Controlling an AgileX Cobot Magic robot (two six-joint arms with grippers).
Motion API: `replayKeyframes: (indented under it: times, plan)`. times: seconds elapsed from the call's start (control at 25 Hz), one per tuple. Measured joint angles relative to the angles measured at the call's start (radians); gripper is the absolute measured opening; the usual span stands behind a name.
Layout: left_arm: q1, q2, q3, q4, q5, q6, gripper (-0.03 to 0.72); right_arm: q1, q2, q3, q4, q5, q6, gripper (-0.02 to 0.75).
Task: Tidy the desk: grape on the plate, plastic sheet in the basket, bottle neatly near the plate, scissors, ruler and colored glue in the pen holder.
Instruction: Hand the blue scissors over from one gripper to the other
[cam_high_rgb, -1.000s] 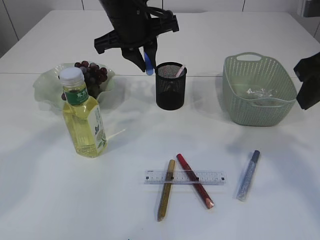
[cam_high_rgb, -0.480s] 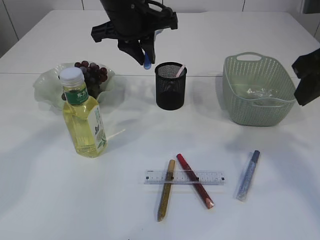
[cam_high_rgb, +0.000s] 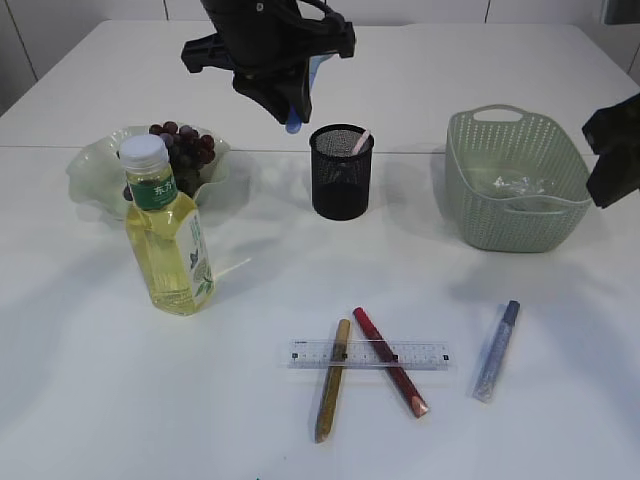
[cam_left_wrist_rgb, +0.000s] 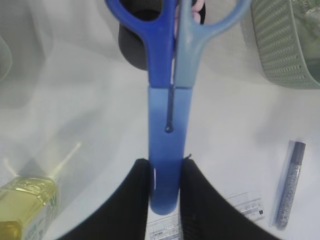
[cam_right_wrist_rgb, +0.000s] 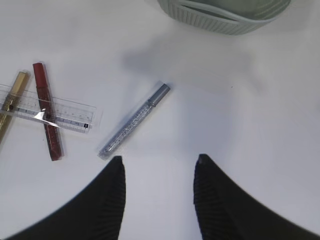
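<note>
Left gripper (cam_left_wrist_rgb: 165, 175) pinching smooth blue plastic scissors (cam_left_wrist_rgb: 167, 80) up to the left of the black mesh pen holder (cam_high_rgb: 341, 171); right gripper (cam_right_wrist_rgb: 157, 172) spread, empty. Three glittery glue sticks (cam_high_rgb: 390, 361), one clear ruler (cam_high_rgb: 370, 354).

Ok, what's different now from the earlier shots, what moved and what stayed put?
The left gripper, still shut on the blue scissors, has lifted a little and turned them in place; nothing was released. The right gripper stays open over the silver-blue glue stick. The ruler, bottle, grape and basket haven't moved.
</note>
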Motion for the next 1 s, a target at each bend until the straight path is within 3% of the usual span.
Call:
replayKeyframes:
  times: [0.48, 0.76, 1.0]
  plan:
    - [0.0, -0.042, 0.0, -0.02, 0.0, 0.021, 0.132, 0.0, 0.0, 0.0, 0.107, -0.152, -0.006, 0.364]
    - [-0.004, -0.045, 0.0, -0.045, 0.002, 0.042, 0.132, 0.0, 0.061, -0.027, 0.225, -0.168, -0.07, 0.364]
    - [-0.028, -0.045, 0.0, -0.041, 0.004, 0.049, 0.132, 0.0, 0.12, -0.102, 0.245, -0.172, -0.079, 0.364]
